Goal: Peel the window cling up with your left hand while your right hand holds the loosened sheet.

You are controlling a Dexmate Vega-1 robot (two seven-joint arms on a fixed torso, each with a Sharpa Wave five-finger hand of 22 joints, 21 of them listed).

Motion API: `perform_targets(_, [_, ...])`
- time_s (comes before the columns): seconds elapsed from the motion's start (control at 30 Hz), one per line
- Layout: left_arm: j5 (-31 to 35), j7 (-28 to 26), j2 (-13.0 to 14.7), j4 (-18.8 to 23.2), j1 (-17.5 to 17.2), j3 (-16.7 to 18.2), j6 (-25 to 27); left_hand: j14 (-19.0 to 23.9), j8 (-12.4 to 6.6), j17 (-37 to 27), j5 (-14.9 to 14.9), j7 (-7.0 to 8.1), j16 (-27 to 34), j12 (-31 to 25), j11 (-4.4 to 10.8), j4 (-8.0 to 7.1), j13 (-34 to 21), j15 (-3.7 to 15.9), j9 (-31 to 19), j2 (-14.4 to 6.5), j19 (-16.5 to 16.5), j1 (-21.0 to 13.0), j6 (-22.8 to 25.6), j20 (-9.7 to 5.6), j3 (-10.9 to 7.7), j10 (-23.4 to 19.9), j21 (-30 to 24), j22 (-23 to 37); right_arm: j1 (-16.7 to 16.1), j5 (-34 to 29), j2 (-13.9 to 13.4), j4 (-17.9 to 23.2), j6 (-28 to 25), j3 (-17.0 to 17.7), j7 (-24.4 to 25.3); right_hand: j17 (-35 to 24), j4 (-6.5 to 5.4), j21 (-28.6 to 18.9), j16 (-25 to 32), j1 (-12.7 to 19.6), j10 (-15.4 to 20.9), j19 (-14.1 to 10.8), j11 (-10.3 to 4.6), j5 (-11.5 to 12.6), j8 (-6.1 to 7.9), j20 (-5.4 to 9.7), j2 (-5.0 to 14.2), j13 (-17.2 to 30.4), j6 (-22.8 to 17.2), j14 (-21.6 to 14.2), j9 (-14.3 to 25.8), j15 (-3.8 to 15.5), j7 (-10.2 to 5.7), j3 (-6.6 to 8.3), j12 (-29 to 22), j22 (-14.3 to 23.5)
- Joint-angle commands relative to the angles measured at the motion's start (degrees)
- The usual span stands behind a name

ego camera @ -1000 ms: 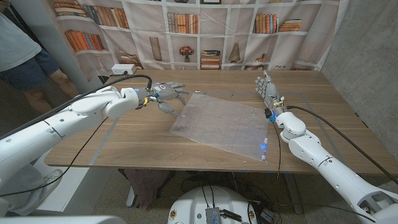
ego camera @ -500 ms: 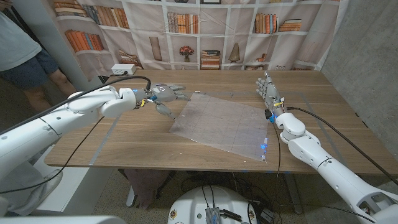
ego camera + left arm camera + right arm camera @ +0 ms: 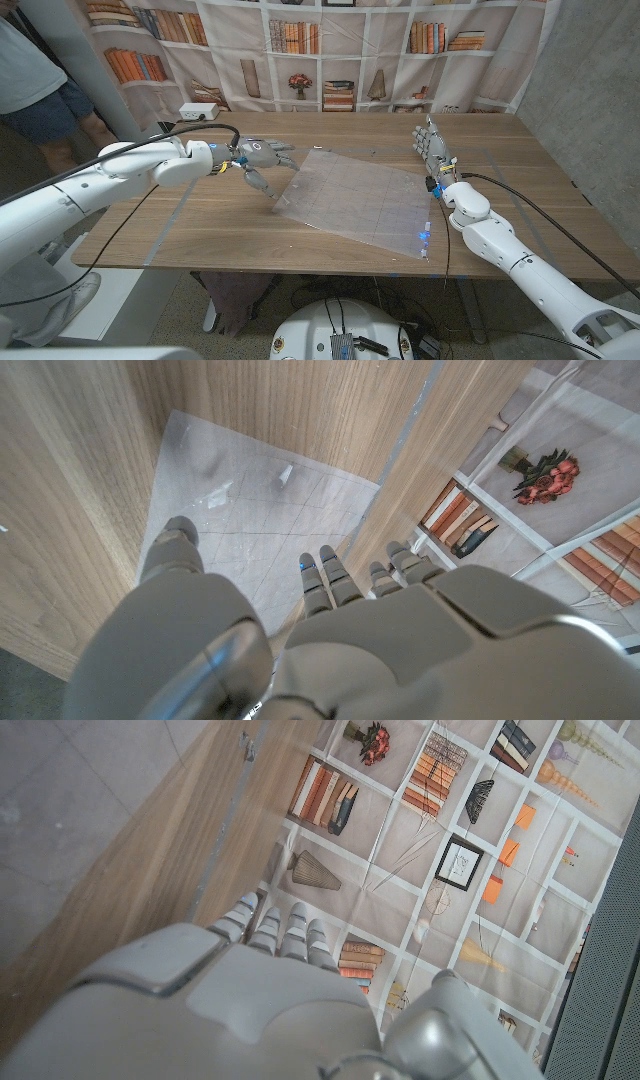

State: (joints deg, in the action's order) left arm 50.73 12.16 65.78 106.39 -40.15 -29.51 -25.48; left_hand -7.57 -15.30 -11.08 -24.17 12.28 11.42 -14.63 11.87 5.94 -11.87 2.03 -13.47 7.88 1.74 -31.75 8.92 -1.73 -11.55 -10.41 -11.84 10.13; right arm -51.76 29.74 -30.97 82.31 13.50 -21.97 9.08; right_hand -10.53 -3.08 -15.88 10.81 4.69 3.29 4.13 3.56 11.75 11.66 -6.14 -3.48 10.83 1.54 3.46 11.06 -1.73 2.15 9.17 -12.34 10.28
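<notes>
Window cling (image 3: 355, 202) lies mid-frame on the table (image 3: 200, 225), its left corner still flat near the spread left hand (image 3: 258, 157); right hand (image 3: 431, 143) is held open, apart.

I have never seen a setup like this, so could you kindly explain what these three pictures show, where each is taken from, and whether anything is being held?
This is a stationary robot with two white arms ending in humanlike hands. The wide picture comes from a camera on its head, looking down at a wooden table. The other two come from cameras on each wrist, looking along the palm of that hand. A clear window cling lies on the table. The left hand is at the cling's near-left corner, fingers spread; whether it grips the sheet I cannot tell. The right hand stands upright beside the cling, holding nothing. A bookshelf-printed backdrop hangs behind.
</notes>
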Motion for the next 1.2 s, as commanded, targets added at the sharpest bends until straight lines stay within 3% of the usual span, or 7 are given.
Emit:
perform_targets(0.03, [1.0, 1.9, -0.4, -1.1, 1.0, -0.6, -3.1, 0.3, -0.39, -0.1, -0.3, 0.27, -0.1, -0.2, 0.31, 0.13, -0.3, 7.83, -0.3, -0.3, -0.2, 0.0, 0.3, -3.5, 0.12, -0.3, 0.2, 0.1, 0.3, -0.2, 0.5, -0.6, 0.0, -0.2, 0.5, -0.3, -0.14, 0.1, 0.2, -0.6, 0.4, -0.2, -0.23, 0.1, 0.06, -0.1, -0.09, 0.2, -0.3, -0.2, 0.1, -0.12, 0.2, -0.11, -0.4, 0.1])
perform_targets(0.17, [1.5, 4.9, -3.2, -3.7, 4.6, -3.4, -6.7, 0.6, -0.53, -0.1, -0.5, 0.29, 0.0, -0.2, 0.33, 0.21, -0.3, 7.81, -0.4, -0.5, -0.3, -0.3, 0.4, -3.46, 0.07, -0.4, 0.1, 0.1, 0.3, -0.3, 0.6, -0.5, -0.2, -0.3, 0.8, -0.3, -0.14, 0.2, 0.2, -0.6, 0.4, -0.2, -0.16, 0.1, 0.06, -0.1, -0.08, 0.2, -0.3, -0.2, 0.1, -0.12, 0.2, -0.14, -0.4, 0.1])
perform_targets(0.33, [3.2, 4.7, -5.7, -6.0, 6.7, -5.1, -8.1, 6.4, -1.74, -0.2, -1.3, 0.32, 1.2, -0.2, 0.25, 1.14, -0.6, 9.25, -1.0, -1.3, -4.1, -2.9, 1.3, -4.43, -0.19, -0.6, -0.7, 0.0, 0.6, -0.3, 1.1, -1.1, 0.1, -0.5, 0.9, -0.2, -0.14, 0.2, 0.2, -0.6, 0.4, -0.3, -0.14, 0.1, 0.06, -0.09, -0.05, 0.2, -0.4, -0.2, 0.1, 0.01, 0.27, -0.18, -0.4, 0.1])
perform_targets(0.5, [4.3, 4.4, -6.0, -6.6, 7.7, -6.0, -9.4, 12.4, -2.81, 0.0, -1.6, 0.28, 1.9, 0.0, 0.16, 1.58, -0.6, 10.04, -1.4, -1.6, -7.1, -4.7, 2.2, -4.01, -0.04, -0.5, -1.0, 0.0, 0.4, -0.7, 0.9, -0.8, -0.2, -0.7, 1.2, -0.2, -0.13, 0.3, 0.2, -0.6, 0.4, -0.3, -0.14, 0.2, 0.04, -0.04, -0.01, 0.2, -0.3, -0.3, 0.1, 0.12, 0.24, -0.21, -0.4, 0.1])
perform_targets(1.07, [5.1, 6.4, -7.0, -7.9, 8.4, -8.0, -10.4, 17.0, -6.34, 0.0, -1.5, 0.29, 0.3, 0.8, -0.07, 1.99, -0.5, 10.55, -1.7, -3.4, -8.7, -9.1, 8.4, -2.81, -0.77, -1.1, -0.1, 0.0, -0.1, -0.7, 0.9, -0.8, 0.3, -0.3, 1.8, -0.2, -0.08, 0.7, 0.1, -0.6, 0.4, -0.4, -0.08, 0.2, 0.01, 0.11, 0.1, 0.2, -0.3, 0.1, 0.1, 0.12, 0.27, -0.3, -0.4, 0.1])
perform_targets(1.17, [4.9, 5.0, -7.5, -9.2, 8.2, -8.2, -10.1, 16.8, -6.77, 0.0, -1.4, 0.33, -0.1, 1.1, -0.09, 2.27, -0.5, 10.51, -1.5, -3.9, -12.5, -10.9, 9.1, -5.48, -1.21, -1.4, -1.2, 0.1, -0.1, -0.9, 0.9, -0.7, 0.4, -0.3, 1.8, -0.2, -0.08, 0.8, -0.1, -0.6, 0.4, -0.4, -0.08, 0.3, 0.02, 0.21, 0.13, 0.2, -0.4, 0.4, 0.1, 0.16, 0.27, -0.32, -0.4, 0.1])
perform_targets(1.2, [4.8, 5.5, -7.7, -9.2, 8.1, -8.3, -9.6, 16.8, -6.98, -0.1, -1.2, 0.33, -0.2, 1.2, -0.13, 2.3, -0.5, 10.47, -1.4, -4.1, -14.4, -11.8, 9.4, -7.71, -1.35, -1.7, -1.5, 0.2, -0.1, -0.8, 0.9, -0.7, 0.3, -0.2, 1.8, -0.2, -0.07, 0.8, -0.1, -0.6, 0.4, -0.4, -0.12, 0.3, 0.04, 0.23, 0.13, 0.2, -0.4, 0.5, 0.1, 0.18, 0.3, -0.33, -0.4, 0.1])
